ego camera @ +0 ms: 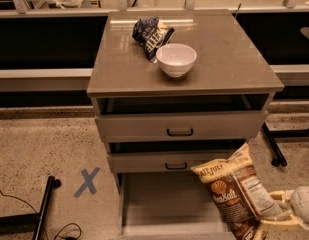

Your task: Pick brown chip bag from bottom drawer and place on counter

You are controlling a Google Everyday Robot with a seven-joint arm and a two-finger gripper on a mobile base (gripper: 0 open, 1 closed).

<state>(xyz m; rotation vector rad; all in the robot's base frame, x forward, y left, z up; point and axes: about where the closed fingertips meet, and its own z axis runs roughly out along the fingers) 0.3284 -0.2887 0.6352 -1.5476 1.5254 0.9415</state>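
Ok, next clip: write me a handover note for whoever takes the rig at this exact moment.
The end effector, low at the right, is shut on the brown chip bag, which hangs tilted over the right front of the open bottom drawer.
The counter carries a white bowl and a blue chip bag.
Done: grasp, bag seemingly off the drawer floor.
Left: raise it to the counter, set it down, release.

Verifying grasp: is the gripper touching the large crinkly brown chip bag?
Touching. Camera view: the gripper, lower right, clamps its cream fingers across the brown chip bag's right side, over the grey bottom drawer.
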